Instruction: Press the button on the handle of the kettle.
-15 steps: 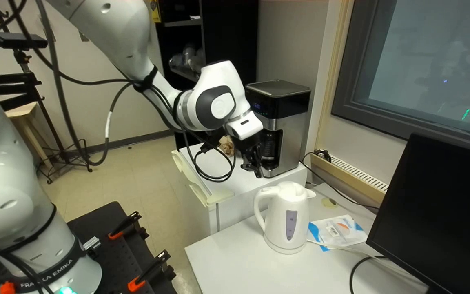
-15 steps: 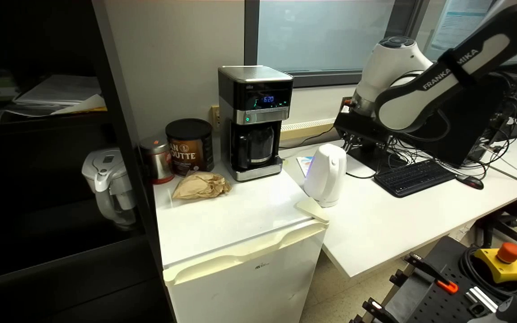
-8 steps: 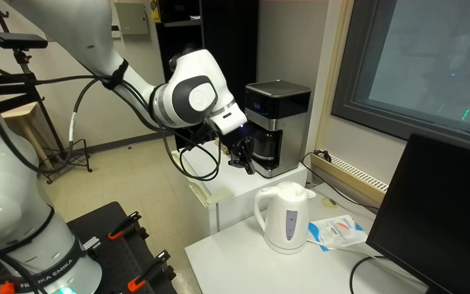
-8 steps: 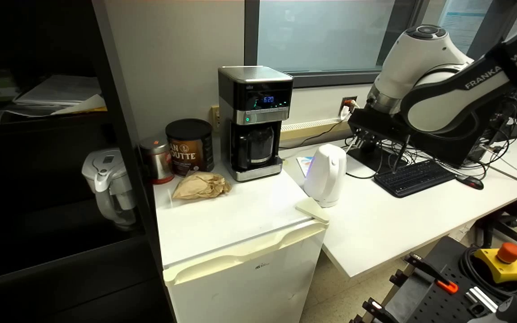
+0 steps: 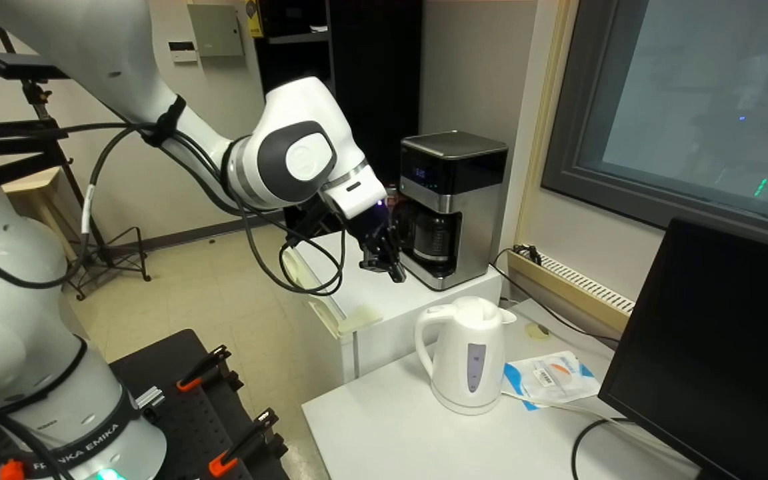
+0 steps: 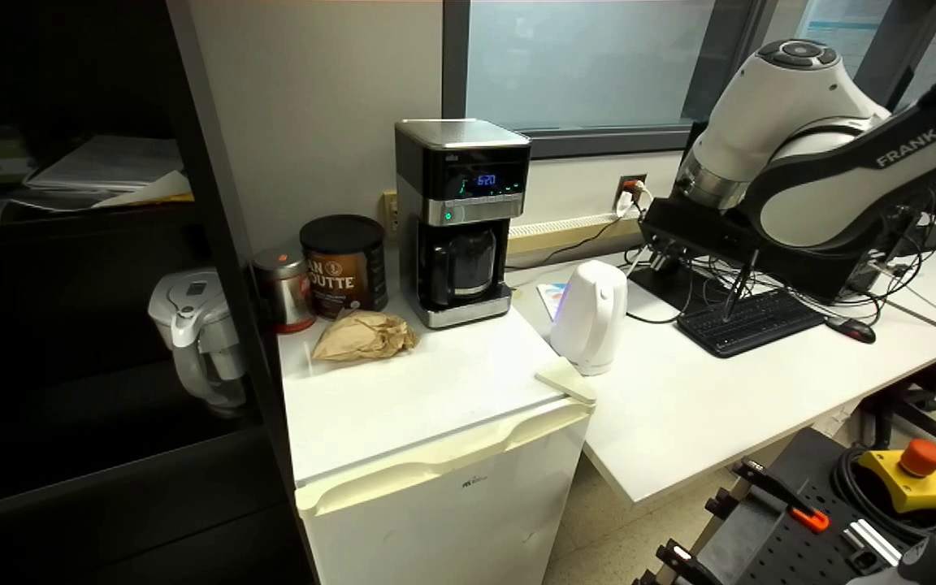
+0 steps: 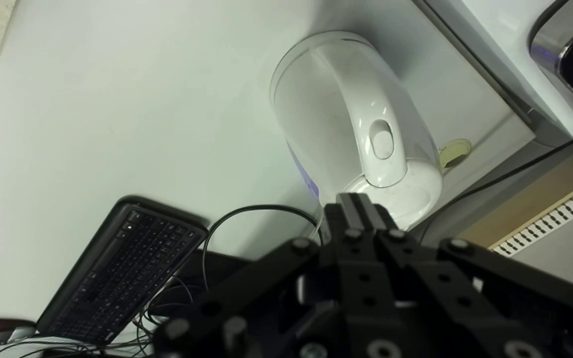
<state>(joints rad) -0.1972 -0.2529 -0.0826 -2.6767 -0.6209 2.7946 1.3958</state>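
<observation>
The cream-white kettle stands upright on the white desk in both exterior views. Its loop handle also shows in an exterior view. In the wrist view the kettle shows from above, with an oval button on the upper part of the handle. My gripper is above the kettle and apart from it. Its fingertips are pressed together with nothing between them, and overlap the kettle's lid in the wrist view. The thin fingers also show left of the keyboard in an exterior view.
A black and steel coffee machine stands on the small white fridge beside the desk, near a paper bag and a coffee can. A monitor, a keyboard and loose cables are on the desk.
The arm and gripper have drawn back toward the robot's base, leftward in an exterior view and away from the coffee machine. The kettle has not moved.
</observation>
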